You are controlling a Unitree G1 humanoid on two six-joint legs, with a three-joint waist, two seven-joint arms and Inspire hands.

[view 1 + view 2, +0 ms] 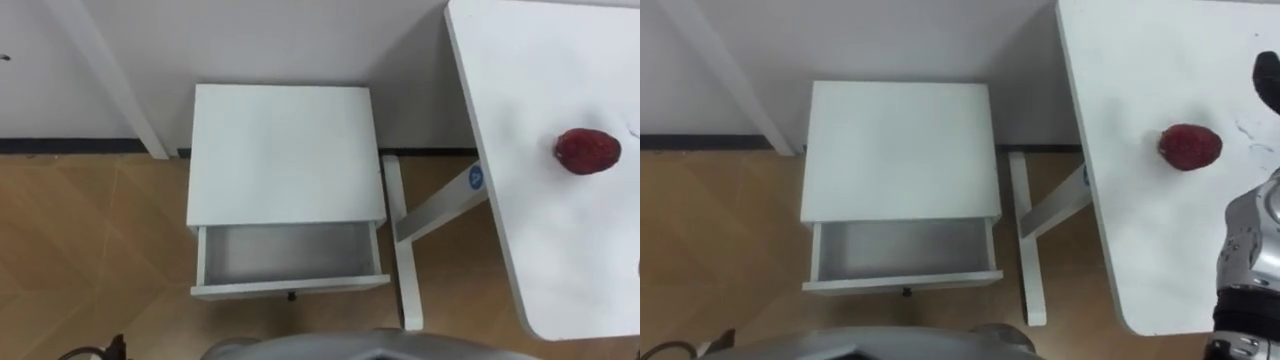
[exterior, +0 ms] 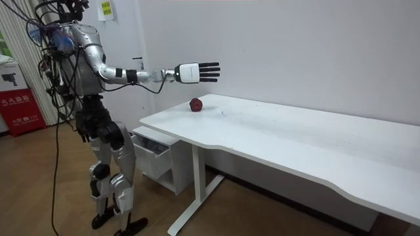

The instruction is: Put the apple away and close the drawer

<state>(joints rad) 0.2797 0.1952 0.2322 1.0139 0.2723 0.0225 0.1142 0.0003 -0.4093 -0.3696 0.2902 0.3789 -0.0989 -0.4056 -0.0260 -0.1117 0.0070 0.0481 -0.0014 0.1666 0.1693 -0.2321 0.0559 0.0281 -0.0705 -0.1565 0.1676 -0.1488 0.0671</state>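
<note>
A red apple (image 1: 587, 151) (image 2: 196, 104) lies on the white table (image 1: 530, 80) near its far left corner. My right hand (image 2: 190, 73) is open, fingers straight, held out level in the air above and a little short of the apple; a dark fingertip (image 1: 1267, 78) of it shows just beyond the apple. The white nightstand (image 1: 285, 150) stands against the wall in front of me. Its drawer (image 1: 288, 254) is pulled out and nothing lies in it. My left hand (image 2: 83, 134) hangs by my hip.
The table's white leg and foot (image 1: 405, 240) stand close to the nightstand's right side. A white slanted post (image 1: 110, 70) leans at the wall on the left. Wooden floor surrounds the nightstand.
</note>
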